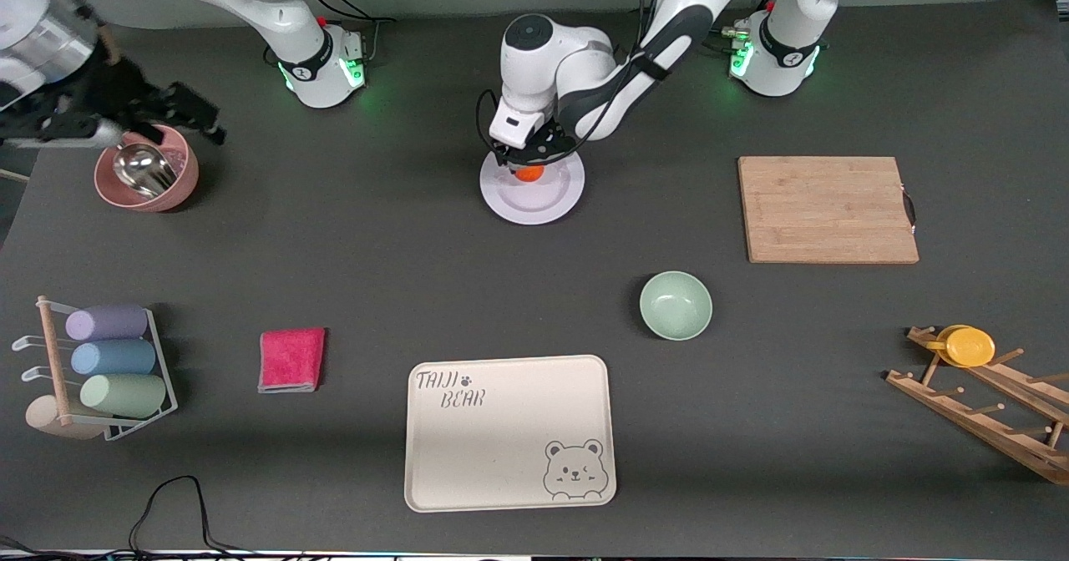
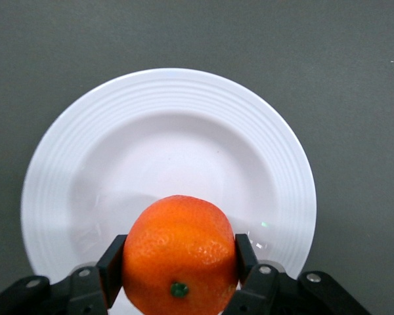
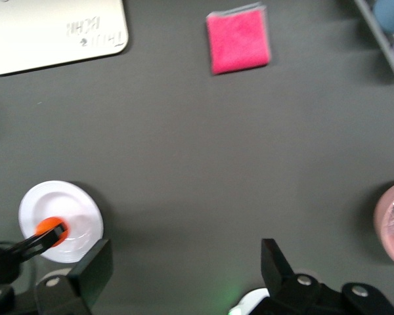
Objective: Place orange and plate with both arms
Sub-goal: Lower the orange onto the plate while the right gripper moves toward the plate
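The orange (image 2: pixel 179 256) is pinched between the fingers of the left gripper (image 1: pixel 529 160) and is held just over the plate (image 1: pixel 553 202), above the part of the well nearest the arm bases. The plate lies flat on the table between the two bases, farther from the front camera than the green bowl (image 1: pixel 676 305) and the bear tray (image 1: pixel 509 432). As judged from this, the orange has been picked and brought to the plate but is not yet released; setting it down, and whatever is to be done with the plate itself, appears to be left.

The right gripper (image 3: pixel 184 269) is held with its fingers spread wide and nothing between them. It is seen high over the right arm's end of the table, above the pink bowl (image 1: pixel 148 169), where that arm is moving.

Whether the orange already touches the plate cannot be told: any contact is hidden by the gripper in the front view and by the fruit itself in the left wrist view. The right arm is cut off by the edge of the front view, and where the plate is meant to go is not shown.
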